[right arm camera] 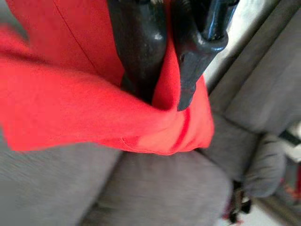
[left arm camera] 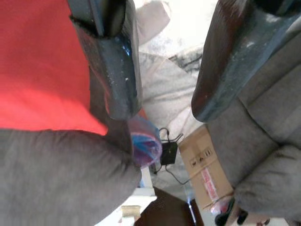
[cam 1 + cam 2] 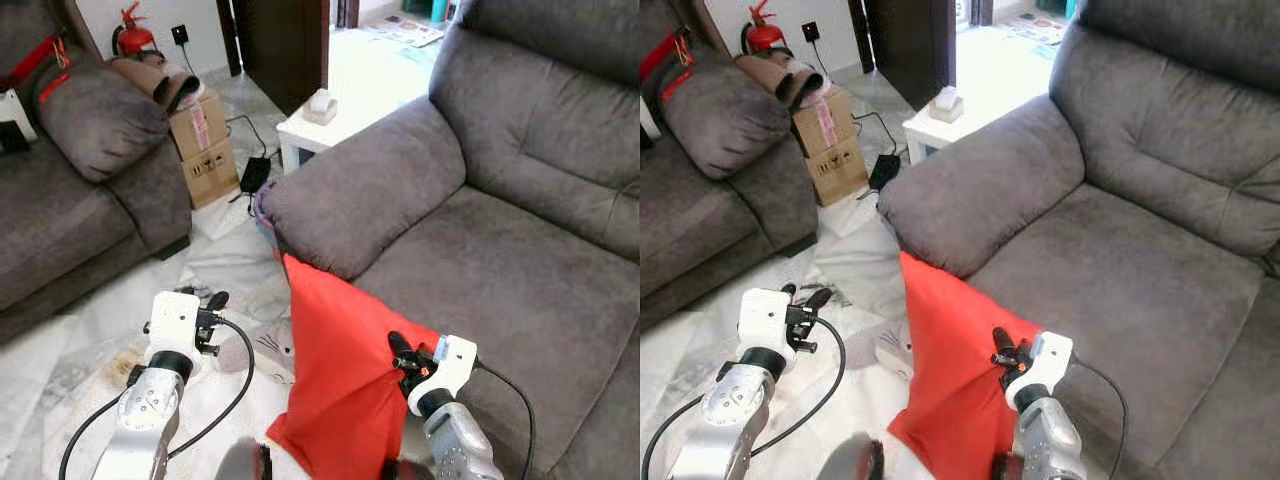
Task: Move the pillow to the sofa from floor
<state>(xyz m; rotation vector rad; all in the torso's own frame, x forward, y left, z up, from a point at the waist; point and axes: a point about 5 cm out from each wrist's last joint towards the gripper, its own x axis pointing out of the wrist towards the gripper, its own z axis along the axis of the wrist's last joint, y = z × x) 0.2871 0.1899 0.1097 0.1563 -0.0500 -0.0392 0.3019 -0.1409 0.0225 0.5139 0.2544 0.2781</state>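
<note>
The right gripper is pinched tight on a fold of the red pillow, which hangs lifted against the near front edge of the grey sofa, its top corner touching the armrest. The left gripper hovers with its fingers apart and empty, out to the left over the floor. The carry looks under way; next the pillow likely needs raising higher and swinging right, onto the seat

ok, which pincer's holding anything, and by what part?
Right pincer pinches a fold of fabric at the red pillow's edge. Left pincer is open, holding nothing.
</note>
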